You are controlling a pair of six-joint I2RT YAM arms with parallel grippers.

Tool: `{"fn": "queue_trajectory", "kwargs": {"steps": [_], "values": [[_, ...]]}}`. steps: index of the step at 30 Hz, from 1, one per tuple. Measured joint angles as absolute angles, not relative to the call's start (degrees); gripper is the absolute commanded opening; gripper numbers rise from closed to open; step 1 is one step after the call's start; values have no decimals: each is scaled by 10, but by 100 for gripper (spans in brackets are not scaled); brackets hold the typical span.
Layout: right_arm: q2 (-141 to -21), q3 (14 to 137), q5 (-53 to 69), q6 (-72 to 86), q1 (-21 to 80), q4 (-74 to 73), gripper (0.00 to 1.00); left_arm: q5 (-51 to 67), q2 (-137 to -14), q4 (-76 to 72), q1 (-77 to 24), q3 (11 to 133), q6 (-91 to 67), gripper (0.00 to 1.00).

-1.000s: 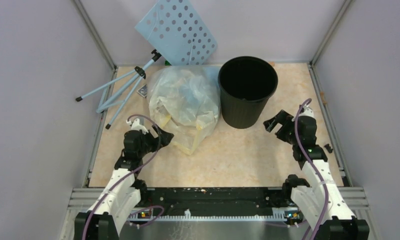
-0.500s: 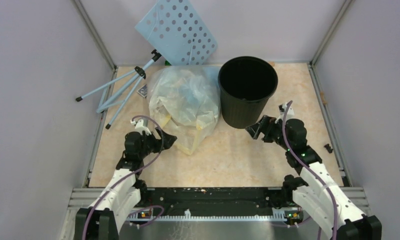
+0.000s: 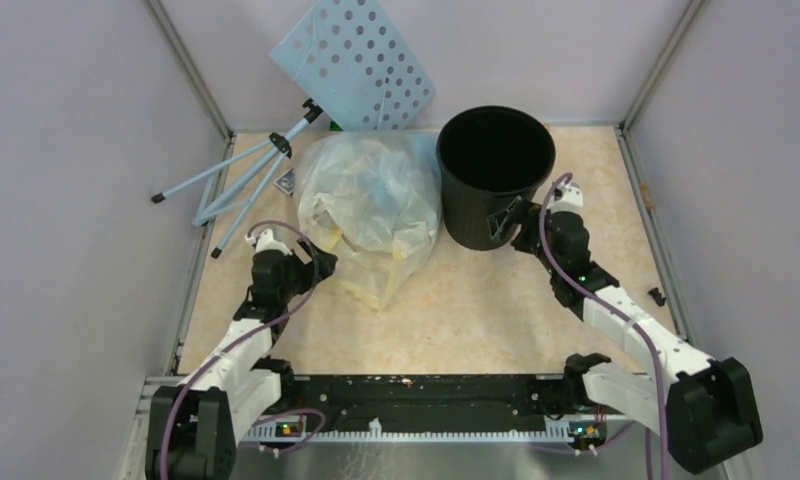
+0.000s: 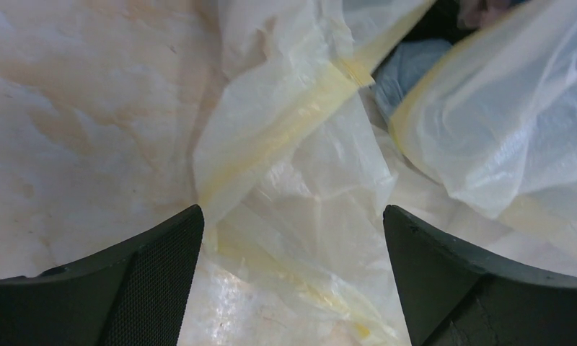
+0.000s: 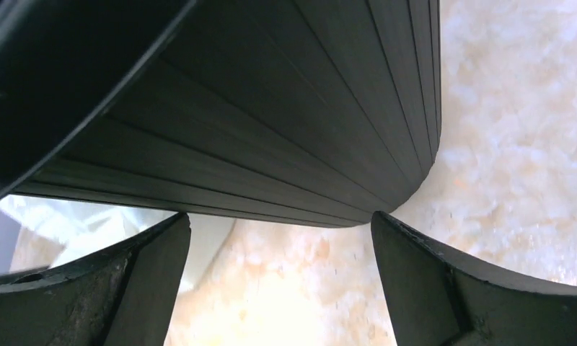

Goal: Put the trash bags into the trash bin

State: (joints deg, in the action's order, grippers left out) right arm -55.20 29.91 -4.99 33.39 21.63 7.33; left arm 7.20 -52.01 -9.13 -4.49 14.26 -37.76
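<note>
**Left pincer** [image 3: 314, 268]: jaws spread wide, nothing held. It sits low over the marbled beige counter [image 3: 476, 310], at the near-left edge of the large clear yellowish plastic sack [image 3: 371, 215]. In the wrist view a crumpled fold of the sack lies between the two fingers. Neither finger visibly pinches it.

**Right pincer** [image 3: 504, 222]: jaws spread wide, nothing held. It faces the lower near-right wall of the round black plastic trash bin [image 3: 496, 160]. Contact with the ribbed wall cannot be confirmed.

**Bin:** upright toward the back of the counter, right of centre, mouth open. It stands just beside the sack's right flank.

**Trash bag:** the thin light-blue film trash bag [image 4: 408, 68] lies inside the yellowish sack, outside the bin. It shows as a bluish patch between the folds. No lettering is legible.

**Other items:** a pale-blue perforated panel [image 3: 356, 60] leans at the back wall behind the sack. A light-blue folding tripod [image 3: 246, 175] lies across the counter's back-left edge.
</note>
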Motion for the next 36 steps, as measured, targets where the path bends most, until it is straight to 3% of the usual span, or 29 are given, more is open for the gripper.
{"fn": "queue_trajectory", "kwargs": {"steps": [10,14,16,18,21,22,28,36], "values": [[-735,441,-55,357,130,107,94,-18,-641,-128,-45,177,-397,99],[-734,446,-45,350,120,108,95,-13,-713,-138,-45,226,-365,95],[-707,428,-37,345,120,109,94,-9,-735,-157,-45,239,-349,80],[-668,406,-32,340,120,98,93,1,-755,-176,-45,246,-338,54],[-602,379,-25,330,123,69,91,27,-789,-189,-45,258,-326,3],[-579,373,-24,325,129,57,89,44,-801,-193,-45,263,-317,0],[-487,351,-30,301,237,-12,83,133,-783,-227,-65,242,-329,0],[-488,350,-55,289,409,-58,83,135,-584,-180,-226,170,-346,1]]}}
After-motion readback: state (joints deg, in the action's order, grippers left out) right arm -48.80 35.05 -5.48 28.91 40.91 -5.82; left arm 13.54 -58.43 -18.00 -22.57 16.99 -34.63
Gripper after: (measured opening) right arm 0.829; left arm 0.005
